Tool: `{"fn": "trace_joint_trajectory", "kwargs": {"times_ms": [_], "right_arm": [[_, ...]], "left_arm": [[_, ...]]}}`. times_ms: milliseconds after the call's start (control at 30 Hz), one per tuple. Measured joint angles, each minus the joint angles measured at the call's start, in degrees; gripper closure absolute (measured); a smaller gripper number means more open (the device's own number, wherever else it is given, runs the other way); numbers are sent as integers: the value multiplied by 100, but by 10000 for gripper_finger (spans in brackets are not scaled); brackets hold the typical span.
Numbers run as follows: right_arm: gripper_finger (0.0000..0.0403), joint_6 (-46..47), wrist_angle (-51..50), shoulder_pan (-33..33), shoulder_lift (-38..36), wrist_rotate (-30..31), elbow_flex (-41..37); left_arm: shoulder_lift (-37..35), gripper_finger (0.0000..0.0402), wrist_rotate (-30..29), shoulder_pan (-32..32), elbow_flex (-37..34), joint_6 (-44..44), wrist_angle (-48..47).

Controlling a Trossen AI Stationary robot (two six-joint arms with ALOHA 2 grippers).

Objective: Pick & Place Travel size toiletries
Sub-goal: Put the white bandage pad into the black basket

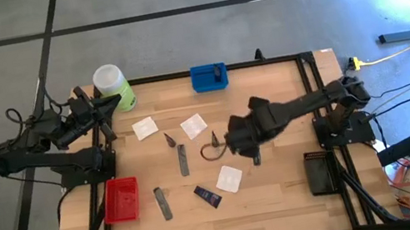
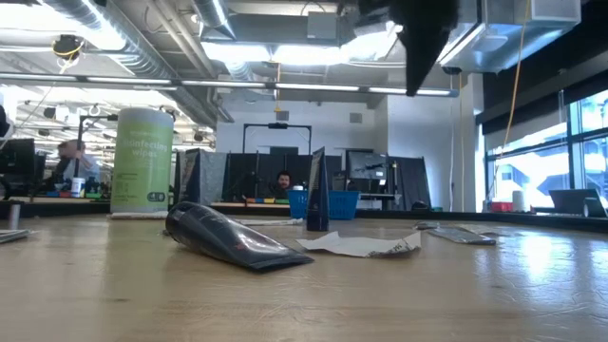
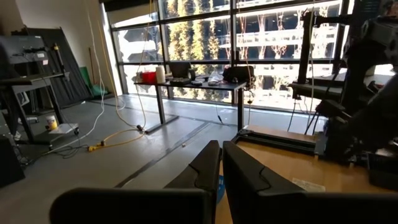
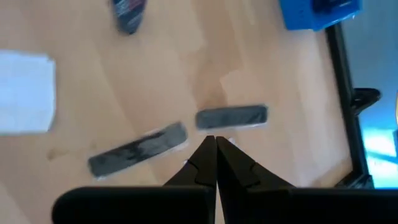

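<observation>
Fingers of the right gripper (image 4: pixel 216 158) are pressed together, empty, above the table (image 1: pixel 285 185) centre. Toiletries lie around it: a white sachet (image 1: pixel 230 179) at six o'clock, a grey tube (image 1: pixel 182 159) at nine. Left gripper (image 3: pixel 222 168), fingers also pressed together, waits at the table's ten o'clock corner.

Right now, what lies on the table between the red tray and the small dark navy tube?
One slim grey tube lies on the wood between the red plastic tray and the small dark navy tube; the high view shows it.
</observation>
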Motion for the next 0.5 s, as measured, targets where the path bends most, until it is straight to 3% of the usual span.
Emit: {"fn": "trace_joint_trajectory", "kwargs": {"times_ms": [267,500], "right_arm": [[400,484,532,333,-158,-280,-1681],[400,494,2435,-267,-1239,-655,-3416]], "left_arm": [[0,386,0,-2,0,0,2],[0,386,0,-1,0,0,1]]}}
